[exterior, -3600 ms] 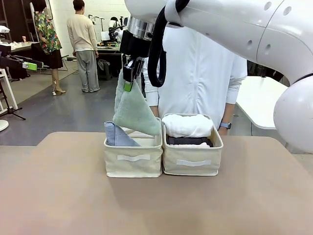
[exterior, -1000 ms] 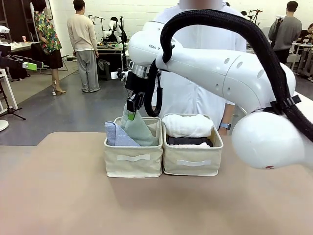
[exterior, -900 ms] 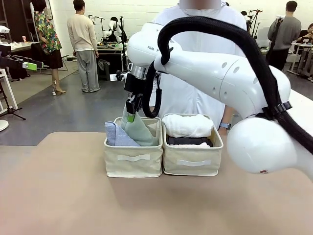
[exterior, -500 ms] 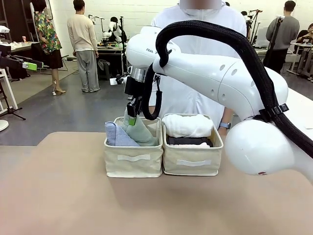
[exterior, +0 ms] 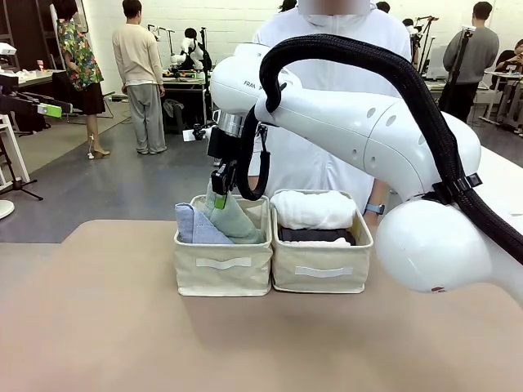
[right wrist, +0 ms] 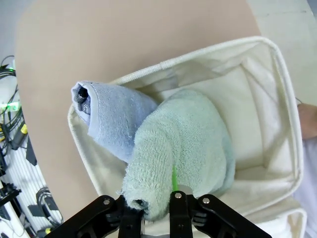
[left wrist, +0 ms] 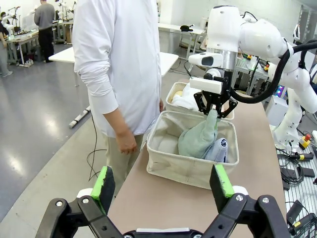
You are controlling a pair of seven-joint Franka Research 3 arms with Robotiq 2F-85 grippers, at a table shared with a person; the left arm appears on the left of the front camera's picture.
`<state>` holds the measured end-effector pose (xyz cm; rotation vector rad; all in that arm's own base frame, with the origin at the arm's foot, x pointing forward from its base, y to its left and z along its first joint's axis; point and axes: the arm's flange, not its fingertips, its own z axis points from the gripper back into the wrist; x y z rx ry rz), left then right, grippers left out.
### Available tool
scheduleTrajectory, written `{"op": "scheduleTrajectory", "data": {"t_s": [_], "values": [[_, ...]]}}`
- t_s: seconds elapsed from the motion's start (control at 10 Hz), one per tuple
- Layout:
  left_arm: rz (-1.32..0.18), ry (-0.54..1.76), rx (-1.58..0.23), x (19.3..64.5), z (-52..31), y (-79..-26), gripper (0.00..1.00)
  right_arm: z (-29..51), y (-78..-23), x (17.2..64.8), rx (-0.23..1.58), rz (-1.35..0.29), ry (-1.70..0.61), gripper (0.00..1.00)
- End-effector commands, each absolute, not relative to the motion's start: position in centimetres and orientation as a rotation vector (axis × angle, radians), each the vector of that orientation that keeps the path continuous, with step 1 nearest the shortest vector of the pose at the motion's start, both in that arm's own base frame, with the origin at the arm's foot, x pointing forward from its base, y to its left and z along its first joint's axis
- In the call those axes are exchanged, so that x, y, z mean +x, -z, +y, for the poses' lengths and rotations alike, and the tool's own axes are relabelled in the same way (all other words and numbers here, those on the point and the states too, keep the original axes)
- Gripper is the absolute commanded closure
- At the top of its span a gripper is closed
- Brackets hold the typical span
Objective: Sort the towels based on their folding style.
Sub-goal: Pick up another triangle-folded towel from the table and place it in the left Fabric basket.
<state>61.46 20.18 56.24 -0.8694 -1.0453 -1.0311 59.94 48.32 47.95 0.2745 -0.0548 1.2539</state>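
The right arm's jaws are clenched on the tip of the green towel. A moment ago it hung high; now it sits low in the left bin, so it is nearly sorted. Just beside the jaws lies the blue towel. The person stands behind. The left arm's jaws are spread wide, holding nothing.

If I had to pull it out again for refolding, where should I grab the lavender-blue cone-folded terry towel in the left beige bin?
Probably its upper tip, from straight above. The lavender-blue cone-folded terry towel leans against the left beige bin wall with its point up, beside the sage green towel held by the right gripper. The bin walls block its sides.
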Motion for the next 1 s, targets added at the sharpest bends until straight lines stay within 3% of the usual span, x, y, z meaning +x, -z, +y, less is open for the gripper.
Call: {"op": "scheduleTrajectory", "data": {"t_s": [0.0,0.9], "values": [[-1.063,1.021,-0.873,61.5,20.1,-56.3,0.0,48.3,-47.9,59.9,0.274,-0.055,-1.254,0.82],[-1.063,1.021,-0.873,61.5,20.1,-56.3,0.0,50.4,-44.8,62.6,0.289,-0.023,-1.29,0.82]]}}
